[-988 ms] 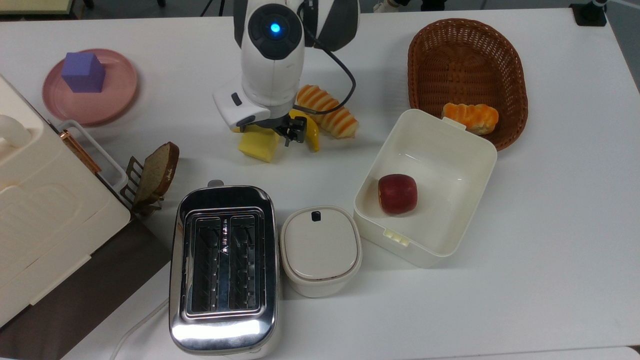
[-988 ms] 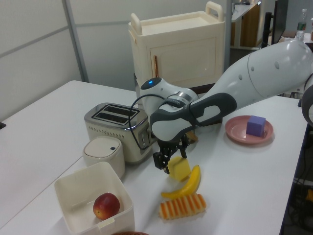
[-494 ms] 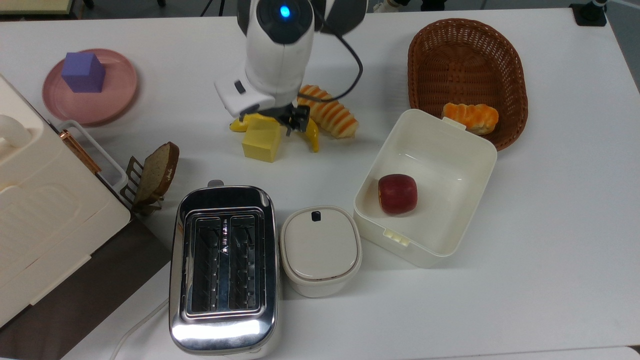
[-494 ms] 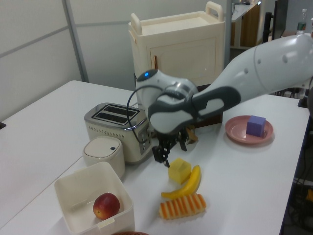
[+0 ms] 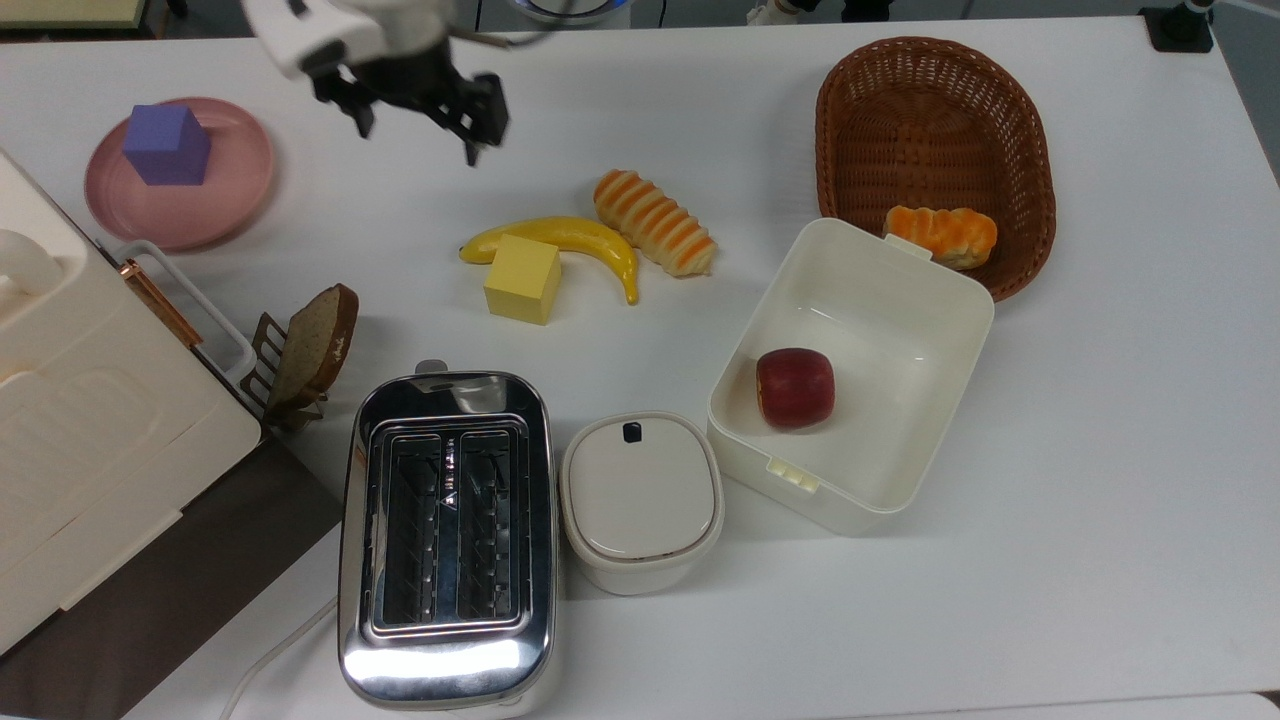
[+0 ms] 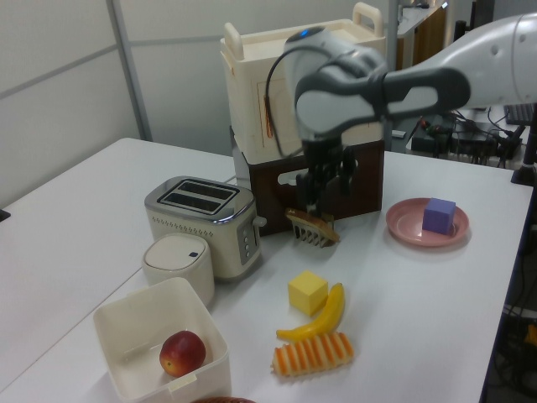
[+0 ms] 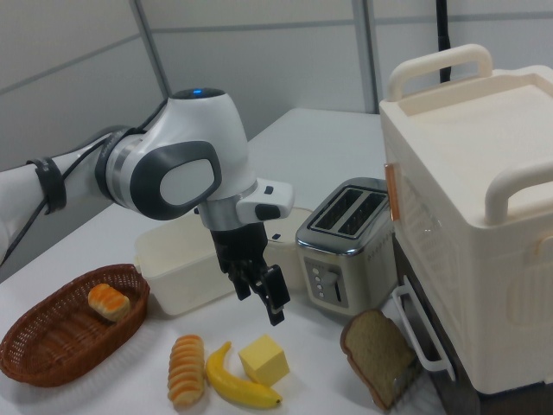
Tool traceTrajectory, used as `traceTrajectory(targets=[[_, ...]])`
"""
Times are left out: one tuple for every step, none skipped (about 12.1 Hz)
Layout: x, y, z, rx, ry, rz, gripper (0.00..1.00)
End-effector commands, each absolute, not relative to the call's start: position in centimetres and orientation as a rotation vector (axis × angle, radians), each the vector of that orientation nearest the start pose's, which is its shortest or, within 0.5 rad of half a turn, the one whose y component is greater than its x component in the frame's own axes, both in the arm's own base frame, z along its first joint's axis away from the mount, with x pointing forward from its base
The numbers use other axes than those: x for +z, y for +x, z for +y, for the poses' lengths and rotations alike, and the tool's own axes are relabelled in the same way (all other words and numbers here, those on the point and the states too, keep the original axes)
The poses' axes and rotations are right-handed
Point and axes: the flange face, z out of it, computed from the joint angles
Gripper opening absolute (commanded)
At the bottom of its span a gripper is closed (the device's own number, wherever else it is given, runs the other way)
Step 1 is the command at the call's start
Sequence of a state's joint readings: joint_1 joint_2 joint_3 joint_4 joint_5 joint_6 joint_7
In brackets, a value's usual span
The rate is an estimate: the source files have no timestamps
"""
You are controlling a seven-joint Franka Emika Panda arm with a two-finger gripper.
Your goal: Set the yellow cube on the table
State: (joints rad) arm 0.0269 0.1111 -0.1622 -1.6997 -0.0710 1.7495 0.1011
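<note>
The yellow cube (image 5: 522, 278) rests flat on the white table (image 5: 1100, 450), touching the inner curve of a banana (image 5: 570, 235). The cube also shows in the left view (image 6: 308, 292) and in the right view (image 7: 263, 360). My gripper (image 5: 415, 105) hangs open and empty well above the table, up and to the top view's left of the cube. In the left view the gripper (image 6: 323, 189) appears right at the bread rack. In the right view the gripper (image 7: 257, 296) seems to hover just above the cube, with a clear gap between them.
A pink plate (image 5: 240, 200) holds a purple cube (image 5: 165, 145). A striped bread roll (image 5: 655, 222) lies by the banana. Toaster (image 5: 445, 540), lidded pot (image 5: 640, 500), white box (image 5: 960, 400) with an apple (image 5: 795, 388), wicker basket (image 5: 935, 120), bread slice (image 5: 315, 340), and cream appliance (image 5: 80, 400) surround the middle.
The gripper rose away from the yellow cube and swung toward the top view's upper left. The cube stays on the table beside the banana.
</note>
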Motion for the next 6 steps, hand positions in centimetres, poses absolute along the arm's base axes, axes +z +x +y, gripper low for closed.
traceTrajectory(targets=[[52.4,58.3,-9.0,0.100,-3.146,0.259,1.00],[52.9,58.2,-9.0,0.083,-3.139,0.269,1.00],[53.3,58.1,-9.4,0.070,-3.135,0.296,1.00],[54.0,58.2,-9.4,0.050,-3.130,0.333,1.00],[54.1,58.3,-9.2,0.048,-3.128,0.352,1.00],[53.9,58.3,-9.2,0.050,-3.126,0.369,1.00]])
